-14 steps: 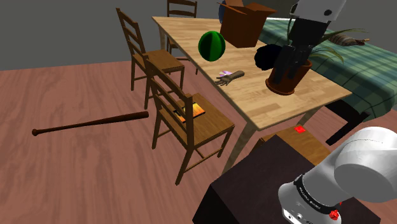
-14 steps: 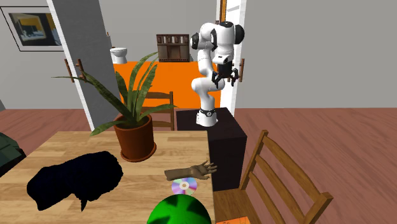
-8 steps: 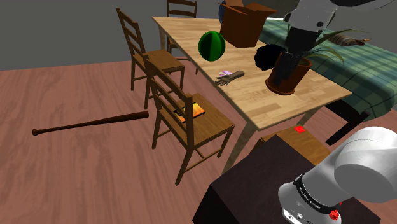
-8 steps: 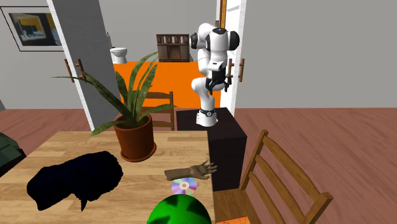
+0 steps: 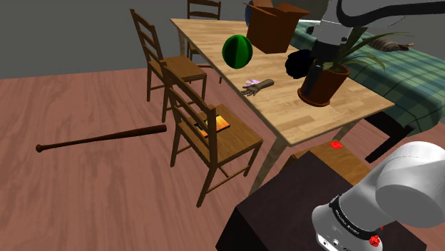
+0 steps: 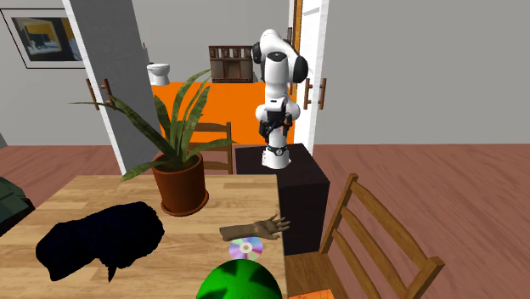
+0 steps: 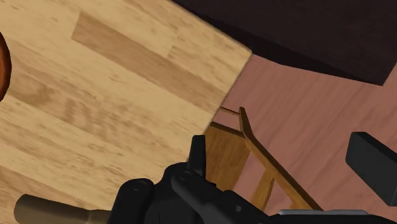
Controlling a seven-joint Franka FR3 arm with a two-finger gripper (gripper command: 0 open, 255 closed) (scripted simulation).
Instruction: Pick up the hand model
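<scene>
Green ball (image 5: 237, 51), box (image 5: 275, 28), potted plant (image 5: 322, 85), disc (image 6: 246, 248) on wood tbl (image 5: 307, 120); bat (image 5: 100, 138) on floor (image 5: 85, 196).

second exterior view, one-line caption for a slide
Franka arm on its dark stand, beyond the wooden table where the brown hand model lies beside a disc.

The arm (image 6: 277, 95) is made of white, rounded shells with dark rings at the joints. Its lowest part (image 5: 385, 196), near the camera on the right in the shoulder view, is a smooth white bulge over a grey collar. The collar has a black band with small white letters and a few little red marks. The gripper (image 6: 271, 127) is all black, with blocky black fingers (image 7: 372, 164).
</scene>
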